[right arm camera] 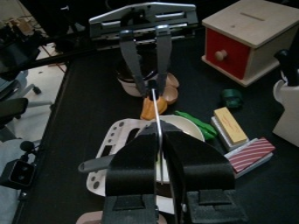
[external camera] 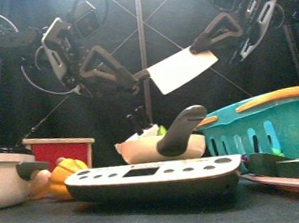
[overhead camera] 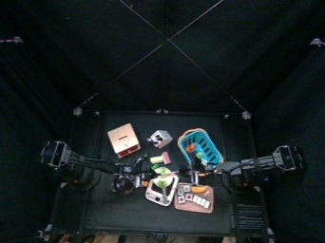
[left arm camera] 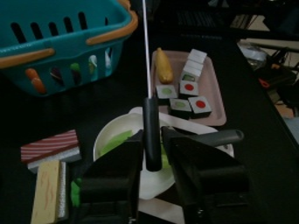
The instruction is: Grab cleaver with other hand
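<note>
The cleaver point(external camera: 183, 68) has a white blade and a black handle and hangs in the air above the table's middle. My left gripper point(external camera: 139, 85) is shut on its handle point(left arm camera: 146, 131). My right gripper point(external camera: 207, 45) is shut on the blade's upper far corner. In the right wrist view the blade point(right arm camera: 156, 105) shows edge-on as a thin line between my right jaws point(right arm camera: 158, 156), with the left gripper point(right arm camera: 149, 39) facing me beyond it. In the top view the two grippers meet near the cleaver point(overhead camera: 164, 171).
A teal basket point(external camera: 267, 121) stands at the right, and a red box point(external camera: 56, 150) and a pot point(external camera: 0, 175) at the left. A pink tray point(left arm camera: 212, 83) of sushi pieces and a white pan point(left arm camera: 117, 140) lie under the cleaver. A flat grey device point(external camera: 146, 180) sits at the front.
</note>
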Tool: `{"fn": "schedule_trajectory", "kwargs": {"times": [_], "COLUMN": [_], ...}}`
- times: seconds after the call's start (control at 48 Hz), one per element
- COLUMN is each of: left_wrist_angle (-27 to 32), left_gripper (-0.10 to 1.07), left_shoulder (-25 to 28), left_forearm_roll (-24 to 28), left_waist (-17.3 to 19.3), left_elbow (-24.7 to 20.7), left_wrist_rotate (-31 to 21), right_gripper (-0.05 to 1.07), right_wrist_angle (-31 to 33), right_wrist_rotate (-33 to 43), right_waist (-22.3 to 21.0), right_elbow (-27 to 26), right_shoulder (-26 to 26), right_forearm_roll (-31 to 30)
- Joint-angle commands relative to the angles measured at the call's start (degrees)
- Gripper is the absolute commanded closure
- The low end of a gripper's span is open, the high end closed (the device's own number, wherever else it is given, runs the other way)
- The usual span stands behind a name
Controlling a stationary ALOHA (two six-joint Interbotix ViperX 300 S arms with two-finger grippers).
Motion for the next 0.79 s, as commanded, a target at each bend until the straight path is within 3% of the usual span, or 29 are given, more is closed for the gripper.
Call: {"fn": "schedule_trajectory", "kwargs": {"times": [0.0, 0.25, 0.771], "left_wrist_angle": [-1.3, -2.5, -5.7], "left_gripper": [0.24, 0.03, 0.02], "left_shoulder": [-0.4, -2.4, -6.4], "left_forearm_roll": [-0.1, -1.1, -1.0], "left_waist": [0.5, 0.6, 3.4], "left_elbow": [-1.1, 0.5, 4.4], "left_wrist_rotate": [-0.1, -0.1, 0.1], "right_gripper": [0.66, 0.66, 0.64], "right_wrist_angle": [-0.2, -0.2, 1.2], "right_wrist_rotate": [0.0, -0.1, -0.1], "right_waist": [0.3, 0.3, -0.1], "right_elbow": [-0.7, 0.3, 4.3], "right_shoulder": [-1.8, -4.7, -8.3], "right_forearm_roll": [0.1, 4.4, 17.8]}}
